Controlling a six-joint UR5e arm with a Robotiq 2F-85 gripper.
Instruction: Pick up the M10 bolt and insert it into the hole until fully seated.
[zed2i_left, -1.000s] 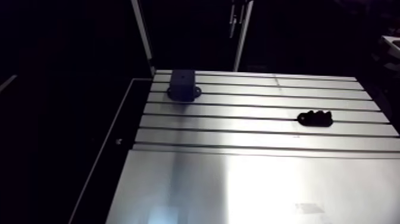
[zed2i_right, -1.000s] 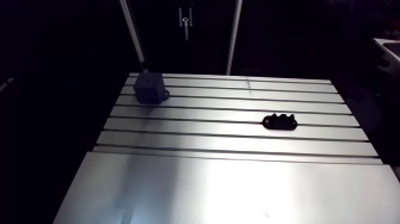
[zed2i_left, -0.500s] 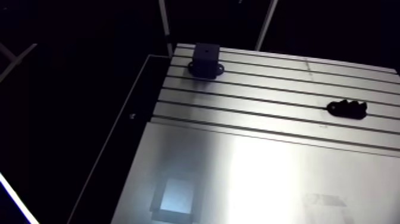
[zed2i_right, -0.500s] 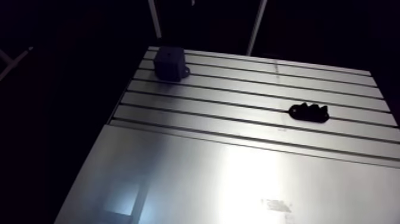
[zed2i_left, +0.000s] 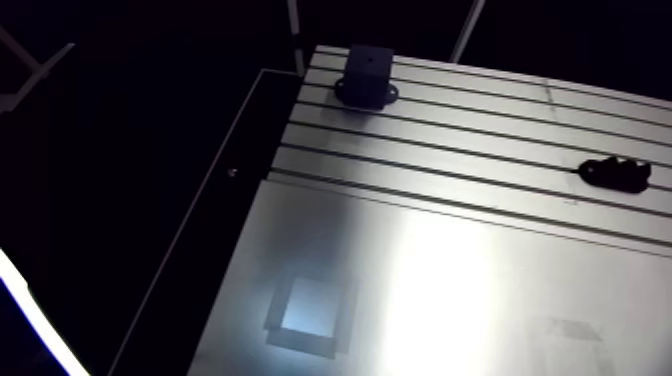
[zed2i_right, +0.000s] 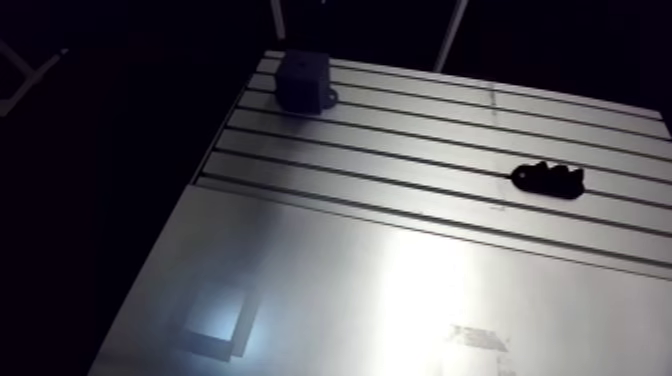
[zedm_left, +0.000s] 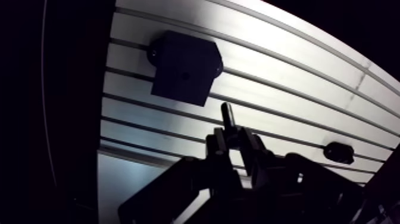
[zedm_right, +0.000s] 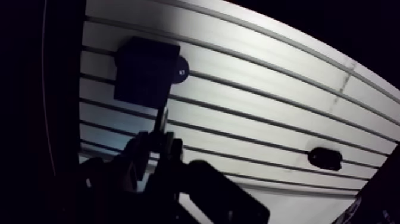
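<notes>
The arm view takes in the tabletop, cut off at its near and right edges. A dark block stands on the slots near the far left corner. A black holder lies at about 4 o'clock from the block, well apart from it; it is too dark to make out more than a lumpy outline.

In the wrist view the gripper is a dark silhouette against the bright tabletop. Its fingers are clenched on the bolt, whose thin shank sticks out ahead of them while its head is hidden between them. The block sits at about 11 o'clock from the gripper. The bolt's tip is just beside the block's near edge, and I cannot tell whether they touch. A small dot on the block's top may be the hole. The holder lies at 3 o'clock from the gripper.
</notes>
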